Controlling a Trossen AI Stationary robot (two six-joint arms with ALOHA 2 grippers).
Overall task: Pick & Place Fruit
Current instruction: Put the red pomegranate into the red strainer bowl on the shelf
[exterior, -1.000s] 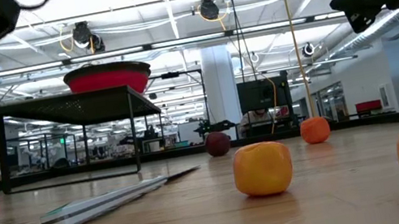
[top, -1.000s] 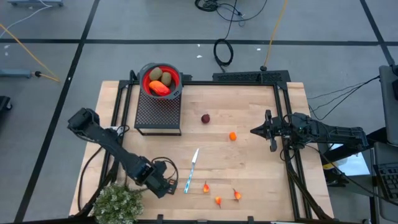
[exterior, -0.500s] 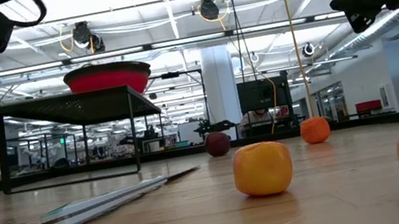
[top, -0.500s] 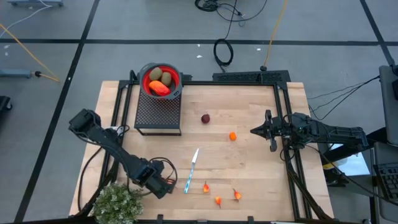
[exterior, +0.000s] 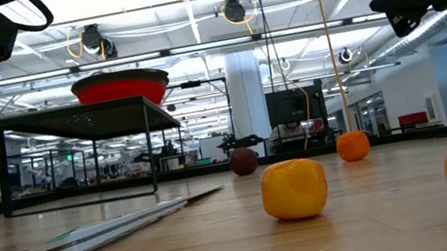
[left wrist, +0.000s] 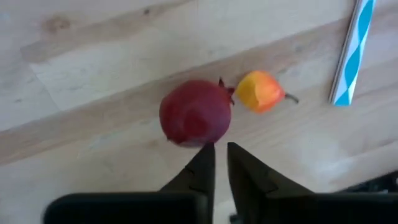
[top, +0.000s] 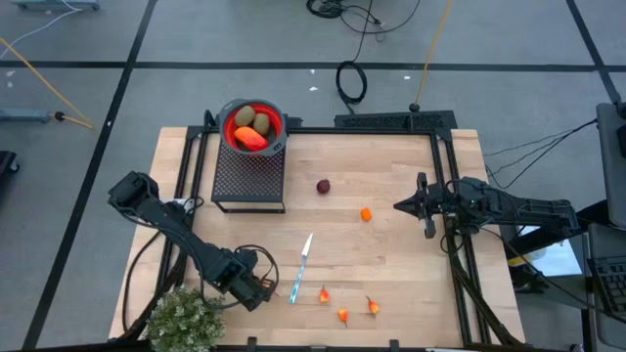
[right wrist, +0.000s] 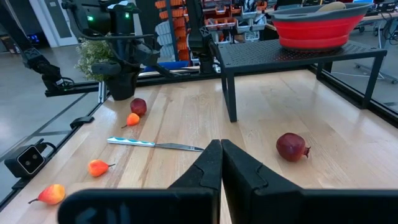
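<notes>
A red bowl [top: 252,125] stands on a black mesh stand [top: 248,178] and holds two olive-brown ovals and an elongated orange-red fruit [top: 251,140]. On the wood lie a dark-red ball [top: 323,186], an orange ball [top: 366,213] and three tiny red-orange bits [top: 343,315]. My left gripper [left wrist: 217,152] hovers, fingers nearly together, above another dark-red fruit [left wrist: 196,115] and a small orange-yellow fruit [left wrist: 262,91]. In the right wrist view these two lie in front of the plant. My right gripper [right wrist: 217,149] is shut and hangs over the table's right side [top: 411,205].
A knife [top: 301,269] with a blue-and-white striped handle [left wrist: 350,53] lies near the table's middle front. A bushy grey-green plant [top: 186,318] stands at the near left corner, beside my left arm. A black frame [top: 445,176] runs along the table's edges.
My left gripper has shifted slightly above the near left part of the table, beside the plant. No fruit has moved.
</notes>
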